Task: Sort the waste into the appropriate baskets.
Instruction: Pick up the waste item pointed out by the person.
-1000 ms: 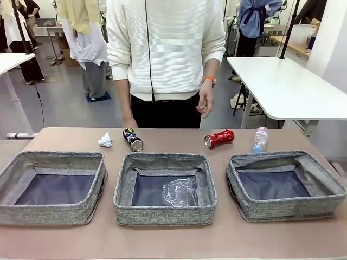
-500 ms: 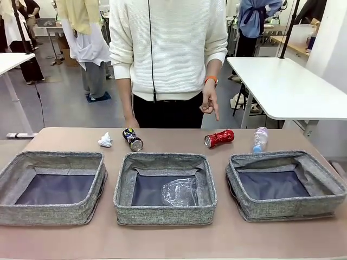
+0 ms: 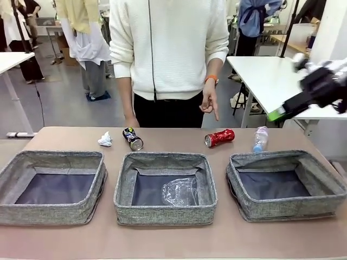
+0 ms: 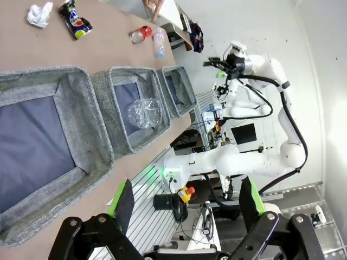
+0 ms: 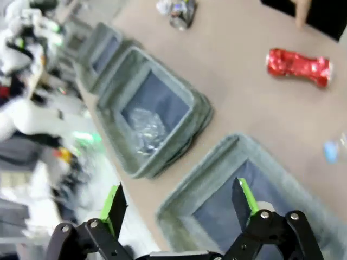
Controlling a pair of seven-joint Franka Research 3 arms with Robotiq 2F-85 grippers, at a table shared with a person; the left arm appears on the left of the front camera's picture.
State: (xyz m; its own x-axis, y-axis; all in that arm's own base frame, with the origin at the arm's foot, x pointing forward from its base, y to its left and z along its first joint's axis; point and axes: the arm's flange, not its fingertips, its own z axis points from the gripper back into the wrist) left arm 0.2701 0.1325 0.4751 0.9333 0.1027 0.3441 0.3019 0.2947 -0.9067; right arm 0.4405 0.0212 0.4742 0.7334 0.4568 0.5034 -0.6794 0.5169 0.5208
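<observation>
Cup (image 3: 179,192) lies in mid basket (image 3: 165,158). Wad (image 3: 105,140) & dark can (image 3: 132,138) sit at its 11 o'clock, red can (image 3: 219,138) & bottle (image 3: 260,138) at 1-2 o'clock, all on tabletop (image 3: 173,241). My R end effector (image 5: 179,206) & L end effector (image 4: 186,197): fingers spread wide, holding & touching nothing.

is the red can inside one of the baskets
No, the red can lies on its side on the table, beyond the gap between the middle basket and the right basket.
</observation>
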